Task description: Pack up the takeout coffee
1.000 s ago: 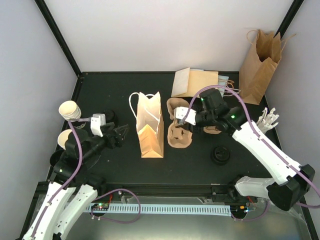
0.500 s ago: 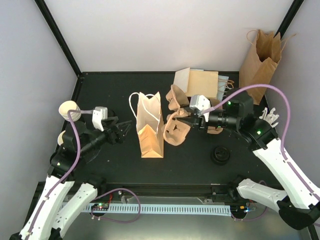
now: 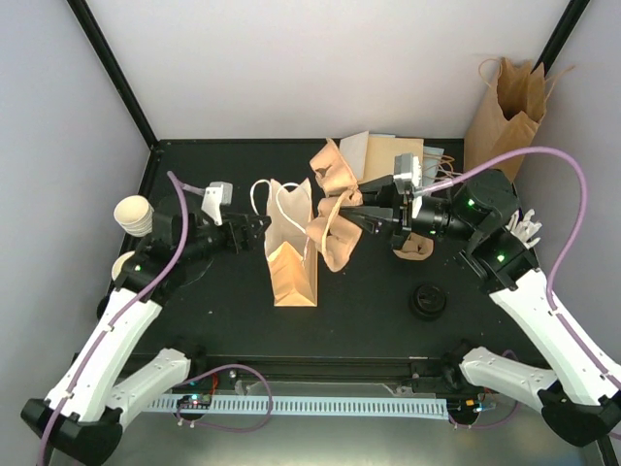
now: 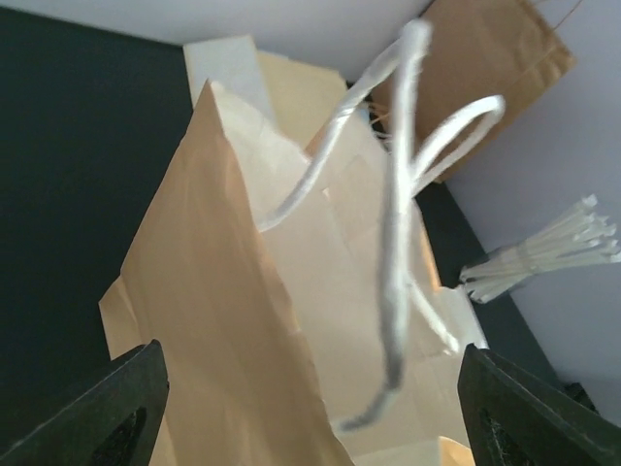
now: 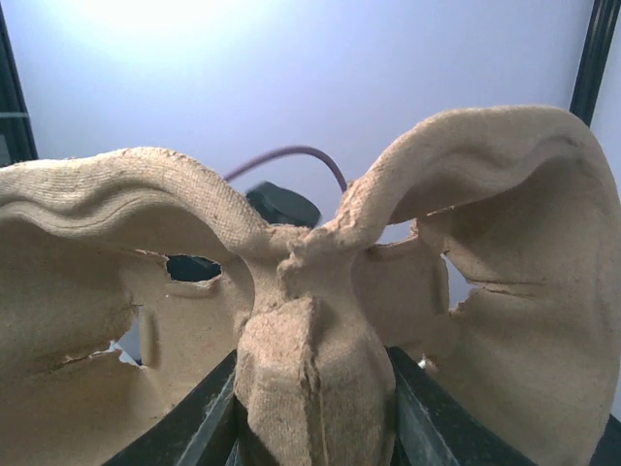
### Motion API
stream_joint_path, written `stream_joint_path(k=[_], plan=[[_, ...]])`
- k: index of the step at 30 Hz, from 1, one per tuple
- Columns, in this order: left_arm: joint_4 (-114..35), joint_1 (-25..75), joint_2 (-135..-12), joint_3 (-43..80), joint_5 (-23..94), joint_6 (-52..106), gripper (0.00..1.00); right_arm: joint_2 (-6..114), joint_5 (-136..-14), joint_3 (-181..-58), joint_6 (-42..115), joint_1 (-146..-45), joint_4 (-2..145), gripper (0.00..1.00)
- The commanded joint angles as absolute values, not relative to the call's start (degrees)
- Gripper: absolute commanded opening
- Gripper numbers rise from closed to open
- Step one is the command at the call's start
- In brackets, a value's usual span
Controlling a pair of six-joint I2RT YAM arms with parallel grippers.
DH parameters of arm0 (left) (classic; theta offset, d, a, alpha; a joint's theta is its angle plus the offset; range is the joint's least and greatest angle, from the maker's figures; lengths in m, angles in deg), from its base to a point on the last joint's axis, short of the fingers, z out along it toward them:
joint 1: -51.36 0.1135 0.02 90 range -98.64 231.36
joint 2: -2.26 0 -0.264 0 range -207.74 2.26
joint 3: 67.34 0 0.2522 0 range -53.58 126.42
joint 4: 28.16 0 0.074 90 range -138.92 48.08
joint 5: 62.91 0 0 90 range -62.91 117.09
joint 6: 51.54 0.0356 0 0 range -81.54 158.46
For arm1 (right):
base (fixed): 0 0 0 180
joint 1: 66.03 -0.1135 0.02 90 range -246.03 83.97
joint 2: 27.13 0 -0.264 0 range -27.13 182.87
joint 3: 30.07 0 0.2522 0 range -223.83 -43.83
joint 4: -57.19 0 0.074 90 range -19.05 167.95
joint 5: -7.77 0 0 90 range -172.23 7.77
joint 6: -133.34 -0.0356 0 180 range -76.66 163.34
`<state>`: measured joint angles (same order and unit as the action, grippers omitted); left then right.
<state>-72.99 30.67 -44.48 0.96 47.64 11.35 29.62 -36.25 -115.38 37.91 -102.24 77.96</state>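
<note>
Cream paper cups (image 3: 136, 215) sit at the left edge of the table (image 3: 223, 175), outside the left arm. One more cup (image 3: 123, 264) just nearer is partly hidden by that arm. A round black lid (image 3: 427, 301) lies toward the near right, apart from them. At mid-table a bag (image 3: 291, 257) stands upright and open. The left gripper (image 3: 254, 228) is at the bag's left side with its jaws apart. In the wrist view the white handle (image 4: 398, 214) hangs between them, and I cannot tell if it touches. The right gripper (image 3: 364, 209) is clamped on a pulp carrier (image 3: 330, 218), held tilted in the air against the bag's right rim. Another bag (image 3: 505, 116) stands in the far right corner.
</note>
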Motion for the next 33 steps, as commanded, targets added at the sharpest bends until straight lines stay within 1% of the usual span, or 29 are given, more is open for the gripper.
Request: stream_joint_path(k=[1, 3, 7, 10, 12, 17, 23, 26, 31, 33], plan=[[-76.0, 30.2, -48.3, 5.1, 47.8, 10.6, 0.83, 30.6, -34.1, -115.3, 28.7, -103.2, 69.3, 0.36], [-78.1, 29.1, -50.0, 6.4, 47.3, 11.3, 0.8, 30.8, -34.3, -115.2, 28.0, -103.4, 68.7, 0.36], [-84.4, 26.1, -52.7, 9.4, 41.7, 13.2, 0.74, 31.3, -34.8, -115.1, 27.8, -103.6, 68.8, 0.36], [-87.6, 24.6, -54.5, 10.5, 37.8, 14.1, 0.67, 32.0, -35.6, -114.6, 26.8, -103.7, 68.2, 0.36], [-89.2, 24.0, -55.6, 11.1, 37.1, 14.6, 0.61, 32.5, -35.9, -114.5, 26.3, -103.9, 68.2, 0.35], [-94.7, 23.2, -58.4, 15.1, 36.0, 18.3, 0.38, 33.5, -36.6, -114.3, 23.6, -104.1, 67.8, 0.35], [-96.0, 23.2, -58.5, 17.6, 36.3, 21.9, 0.12, 33.3, -38.5, -113.5, 22.0, -104.2, 69.0, 0.35], [-96.3, 23.1, -58.1, 19.6, 37.0, 24.9, 0.02, 33.1, -40.5, -114.1, 20.9, -104.2, 71.4, 0.34], [-99.0, 22.5, -57.6, 23.9, 36.1, 32.0, 0.01, 32.9, -45.8, -116.9, 17.8, -104.2, 80.1, 0.34], [-99.4, 22.1, -57.0, 24.9, 34.8, 34.3, 0.02, 33.4, -45.5, -117.9, 16.7, -104.1, 83.5, 0.33]])
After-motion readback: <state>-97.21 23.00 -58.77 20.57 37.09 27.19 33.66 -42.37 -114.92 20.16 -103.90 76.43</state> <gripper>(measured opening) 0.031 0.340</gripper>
